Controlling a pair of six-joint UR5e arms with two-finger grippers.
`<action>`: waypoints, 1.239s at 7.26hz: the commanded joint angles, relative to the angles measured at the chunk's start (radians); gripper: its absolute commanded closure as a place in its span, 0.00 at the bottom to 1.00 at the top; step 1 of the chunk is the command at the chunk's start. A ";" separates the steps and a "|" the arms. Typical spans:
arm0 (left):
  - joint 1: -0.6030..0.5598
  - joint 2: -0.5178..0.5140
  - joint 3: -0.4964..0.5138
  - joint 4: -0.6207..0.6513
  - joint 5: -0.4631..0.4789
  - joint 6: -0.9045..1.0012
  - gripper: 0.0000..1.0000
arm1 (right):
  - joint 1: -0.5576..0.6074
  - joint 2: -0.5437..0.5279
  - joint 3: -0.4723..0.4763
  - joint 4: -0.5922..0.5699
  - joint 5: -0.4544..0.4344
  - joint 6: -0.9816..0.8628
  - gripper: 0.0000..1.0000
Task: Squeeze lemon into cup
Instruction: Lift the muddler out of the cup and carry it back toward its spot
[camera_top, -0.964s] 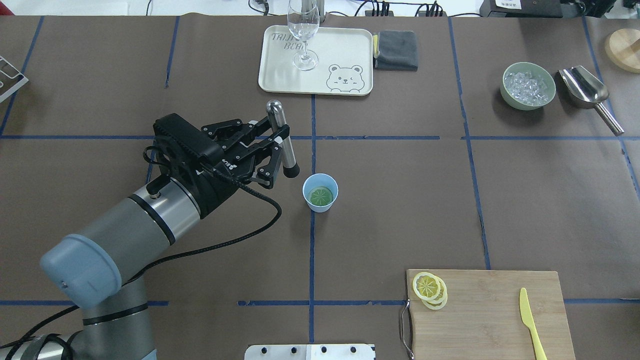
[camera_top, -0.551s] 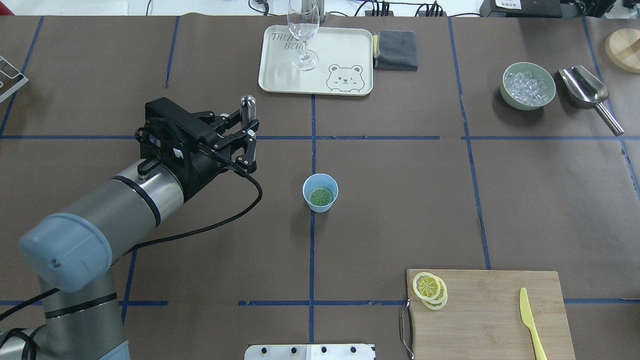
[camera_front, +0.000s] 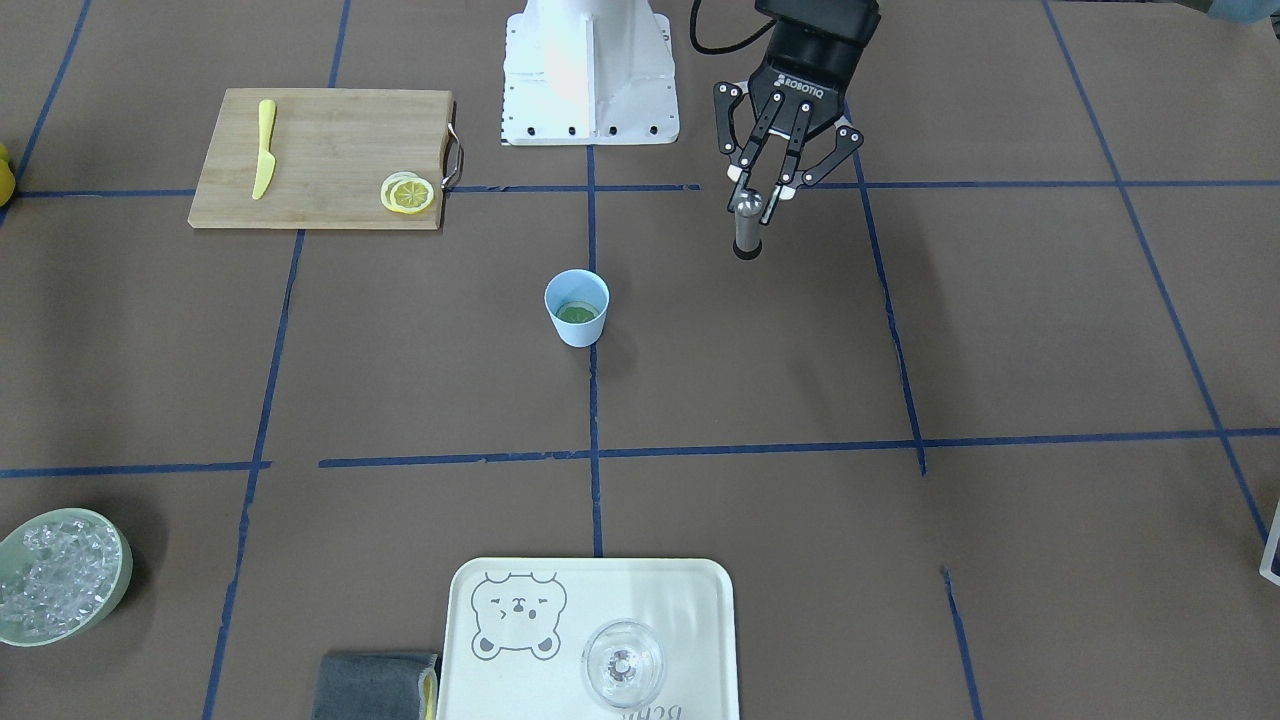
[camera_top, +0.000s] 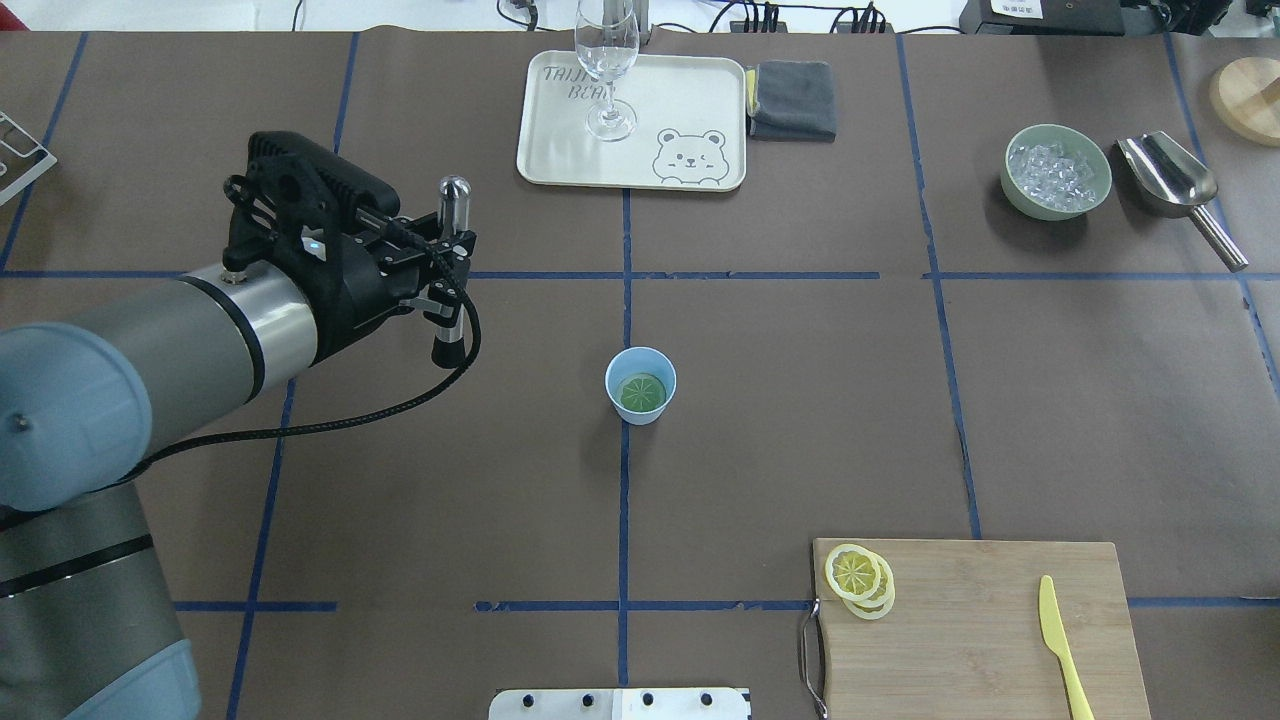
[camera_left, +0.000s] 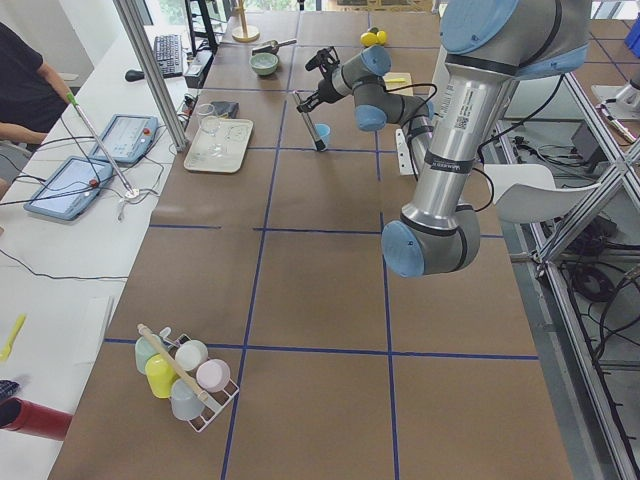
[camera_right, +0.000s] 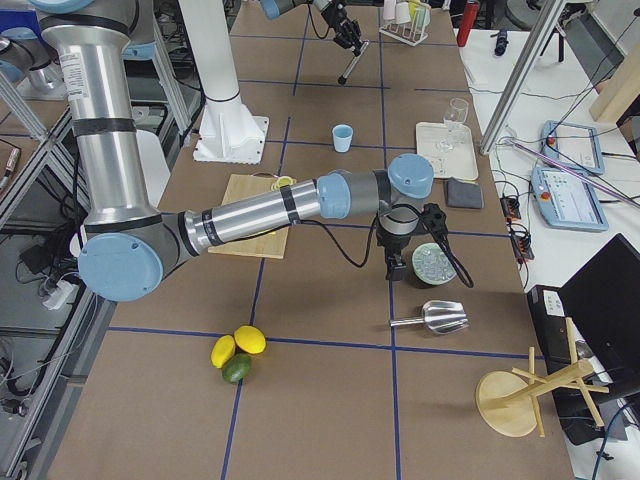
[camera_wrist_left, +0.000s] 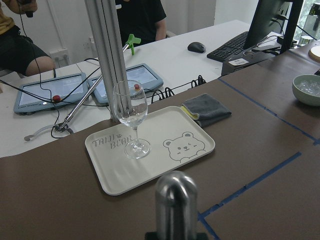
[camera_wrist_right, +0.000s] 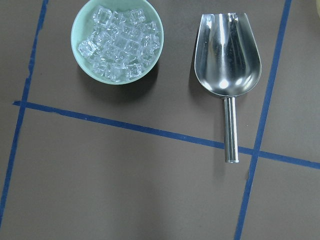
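Note:
The light blue cup (camera_top: 640, 385) stands at the table's middle with a green disc on its bottom; it also shows in the front view (camera_front: 577, 307). Two lemon slices (camera_top: 858, 578) lie overlapped on the wooden cutting board (camera_top: 1000, 620), seen also in the front view (camera_front: 408, 193). My left gripper (camera_top: 452, 262) is shut on a silver muddler (camera_top: 450, 300) with a black tip, held to the left of the cup and apart from it. My right gripper (camera_right: 397, 262) hovers over the ice bowl (camera_right: 432, 262); I cannot tell whether it is open or shut.
A cream bear tray (camera_top: 690, 100) holds a clear stemmed glass (camera_top: 606, 70), with a grey cloth (camera_top: 792, 100) beside it. The green ice bowl (camera_top: 1057, 170) and a metal scoop (camera_top: 1170, 180) are at the far right. A yellow toy knife (camera_top: 1058, 640) lies on the board.
My left arm has swung left and away from the cup, carrying the muddler with it. The cup and the lemon slices have not moved.

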 joint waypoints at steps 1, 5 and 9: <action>-0.014 -0.015 -0.004 0.127 -0.155 -0.100 1.00 | 0.000 0.008 -0.001 0.000 -0.001 0.003 0.00; -0.041 -0.007 0.026 0.406 -0.301 -0.100 1.00 | 0.000 0.005 -0.004 0.002 -0.001 0.025 0.00; -0.061 -0.015 0.103 0.638 -0.404 -0.071 1.00 | 0.006 -0.029 -0.009 0.011 -0.057 0.038 0.00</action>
